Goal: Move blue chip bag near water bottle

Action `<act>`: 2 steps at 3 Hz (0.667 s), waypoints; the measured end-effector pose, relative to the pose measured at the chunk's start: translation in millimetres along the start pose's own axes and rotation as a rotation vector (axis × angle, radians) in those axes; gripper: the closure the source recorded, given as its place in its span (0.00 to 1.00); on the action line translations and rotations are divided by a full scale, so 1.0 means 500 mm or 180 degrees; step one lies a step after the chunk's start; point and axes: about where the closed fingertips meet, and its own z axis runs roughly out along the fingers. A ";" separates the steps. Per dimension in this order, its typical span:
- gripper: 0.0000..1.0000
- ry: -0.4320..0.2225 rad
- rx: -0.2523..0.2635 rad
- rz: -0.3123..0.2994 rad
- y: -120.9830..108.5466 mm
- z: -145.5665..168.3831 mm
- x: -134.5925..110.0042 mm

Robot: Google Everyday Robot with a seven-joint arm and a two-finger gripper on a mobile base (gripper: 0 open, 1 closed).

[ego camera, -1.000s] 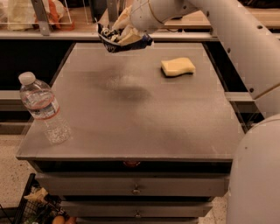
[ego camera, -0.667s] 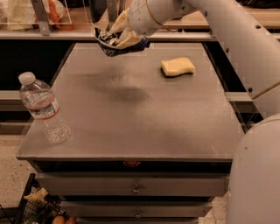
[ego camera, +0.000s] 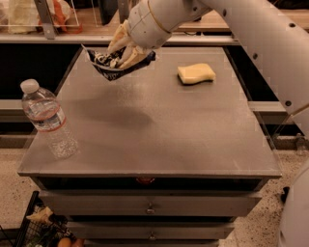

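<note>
The blue chip bag (ego camera: 112, 64), a crumpled dark-blue foil bag with white patches, hangs in the air above the far left part of the grey table (ego camera: 159, 140). My gripper (ego camera: 121, 52) is shut on the bag from above and behind, its pale fingers (ego camera: 119, 39) wrapped around the bag's right side. The bag's shadow falls on the table's middle left. The water bottle (ego camera: 48, 120), clear with a white cap and a red-and-white label band, stands upright at the table's front left corner, well below and to the left of the bag.
A pale yellow sponge (ego camera: 196, 73) lies at the table's far right. My white arm (ego camera: 260, 43) crosses the upper right. A shelf with bagged items (ego camera: 29, 14) stands behind the table. Drawers (ego camera: 149, 208) sit under the tabletop; a basket (ego camera: 38, 226) is at the lower left.
My gripper has carried the blue chip bag a little to the left and toward the front, nearer the water bottle. The bottle and sponge have not moved.
</note>
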 end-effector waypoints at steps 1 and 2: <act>1.00 -0.0250 -0.0239 -0.0093 0.055 0.042 -0.052; 1.00 -0.0480 -0.0412 -0.0122 0.097 0.086 -0.077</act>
